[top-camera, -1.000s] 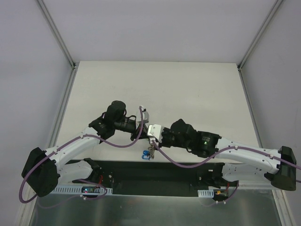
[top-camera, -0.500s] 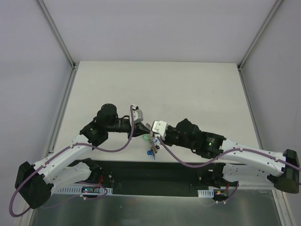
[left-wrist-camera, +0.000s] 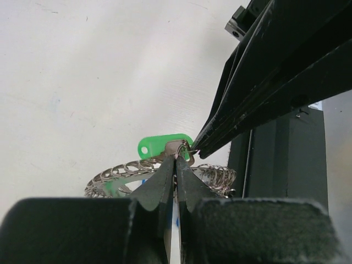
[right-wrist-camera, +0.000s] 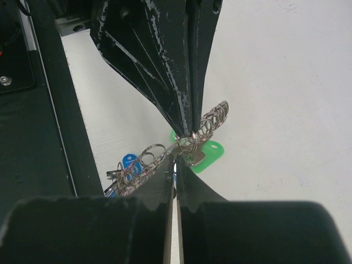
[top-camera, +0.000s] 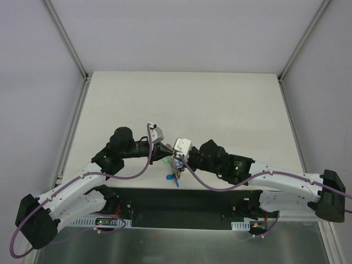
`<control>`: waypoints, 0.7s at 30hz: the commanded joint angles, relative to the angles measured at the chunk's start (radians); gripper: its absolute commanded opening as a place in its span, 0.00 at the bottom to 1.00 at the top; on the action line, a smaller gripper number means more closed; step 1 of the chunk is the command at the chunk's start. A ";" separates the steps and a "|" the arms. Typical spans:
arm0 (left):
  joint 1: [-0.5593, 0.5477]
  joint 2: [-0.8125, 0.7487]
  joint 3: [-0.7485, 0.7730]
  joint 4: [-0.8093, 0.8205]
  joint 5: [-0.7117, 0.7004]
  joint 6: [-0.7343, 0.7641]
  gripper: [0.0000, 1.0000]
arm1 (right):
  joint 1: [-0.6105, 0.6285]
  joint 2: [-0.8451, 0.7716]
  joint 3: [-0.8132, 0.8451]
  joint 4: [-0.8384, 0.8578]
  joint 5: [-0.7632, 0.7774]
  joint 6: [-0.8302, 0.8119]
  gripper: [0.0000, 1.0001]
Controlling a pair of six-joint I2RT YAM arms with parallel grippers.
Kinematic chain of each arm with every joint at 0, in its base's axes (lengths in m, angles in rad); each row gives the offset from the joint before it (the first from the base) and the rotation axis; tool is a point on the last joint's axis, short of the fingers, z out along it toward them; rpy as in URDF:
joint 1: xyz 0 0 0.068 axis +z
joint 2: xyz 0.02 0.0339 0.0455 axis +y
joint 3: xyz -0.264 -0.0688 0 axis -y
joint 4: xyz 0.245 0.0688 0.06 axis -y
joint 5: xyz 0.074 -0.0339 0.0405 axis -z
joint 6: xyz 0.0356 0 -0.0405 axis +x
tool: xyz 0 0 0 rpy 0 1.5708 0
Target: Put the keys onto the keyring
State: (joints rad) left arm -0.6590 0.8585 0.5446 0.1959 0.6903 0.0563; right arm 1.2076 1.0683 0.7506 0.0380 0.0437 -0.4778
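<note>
Both grippers are pinched tight, fingers closed with no gap showing. The left gripper (left-wrist-camera: 176,160) and the right gripper (right-wrist-camera: 175,160) meet tip to tip on the same tiny spot. That spot is the metal end of one green key (left-wrist-camera: 159,146) and the little wire loop beside it, right at the rim of the keyring (left-wrist-camera: 118,175). From where I stand I cannot tell which gripper has the key's metal and which has the loop, as the tips crowd each other.

By count there are two arms, one keyring made of many small coiled wire loops, two green-headed keys, and at least one blue key (right-wrist-camera: 127,161) among the coils.

In the top view the bunch sits low and centre, held above the white table (top-camera: 220,104), near the black base strip. A green head lies to the left and a blue one below.
</note>
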 commanded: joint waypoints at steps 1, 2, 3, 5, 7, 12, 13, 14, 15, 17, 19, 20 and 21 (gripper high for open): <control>0.010 -0.044 0.005 0.180 -0.031 -0.046 0.00 | 0.010 0.039 0.019 0.048 -0.036 0.059 0.06; 0.010 -0.045 0.005 0.180 -0.034 -0.044 0.00 | 0.010 0.042 0.020 0.045 -0.034 0.067 0.13; 0.010 -0.049 0.002 0.183 -0.038 -0.046 0.00 | 0.010 0.041 0.020 0.043 -0.030 0.071 0.18; 0.010 -0.055 -0.002 0.185 -0.046 -0.046 0.00 | 0.010 0.019 0.020 0.039 0.017 0.085 0.32; 0.010 -0.059 -0.002 0.185 -0.051 -0.039 0.00 | 0.009 -0.019 0.016 0.027 0.077 0.103 0.38; 0.010 -0.059 -0.006 0.183 -0.052 -0.033 0.00 | 0.009 -0.099 0.009 0.016 0.151 0.134 0.45; 0.010 -0.058 -0.006 0.181 -0.049 -0.029 0.00 | 0.009 -0.106 0.009 0.014 0.169 0.136 0.46; 0.010 -0.058 -0.006 0.181 -0.048 -0.029 0.00 | 0.003 -0.119 0.007 0.011 0.177 0.134 0.47; 0.010 -0.056 -0.006 0.181 -0.043 -0.027 0.00 | -0.002 -0.123 0.003 0.010 0.188 0.131 0.47; 0.010 -0.056 -0.006 0.181 -0.032 -0.026 0.00 | -0.034 -0.133 -0.002 0.008 0.171 0.120 0.48; 0.010 -0.055 -0.006 0.183 -0.018 -0.021 0.00 | -0.069 -0.139 -0.011 0.010 0.065 0.114 0.49; 0.010 -0.055 -0.006 0.183 -0.015 -0.019 0.00 | -0.112 -0.142 -0.011 0.011 0.017 0.113 0.49; 0.012 -0.056 -0.008 0.186 -0.006 -0.015 0.00 | -0.132 -0.145 -0.017 0.013 -0.031 0.111 0.49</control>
State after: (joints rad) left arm -0.6590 0.8211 0.5339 0.2886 0.6456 0.0338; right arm 1.1542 0.9440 0.7464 0.0372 0.1478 -0.3740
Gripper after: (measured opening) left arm 0.006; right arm 0.487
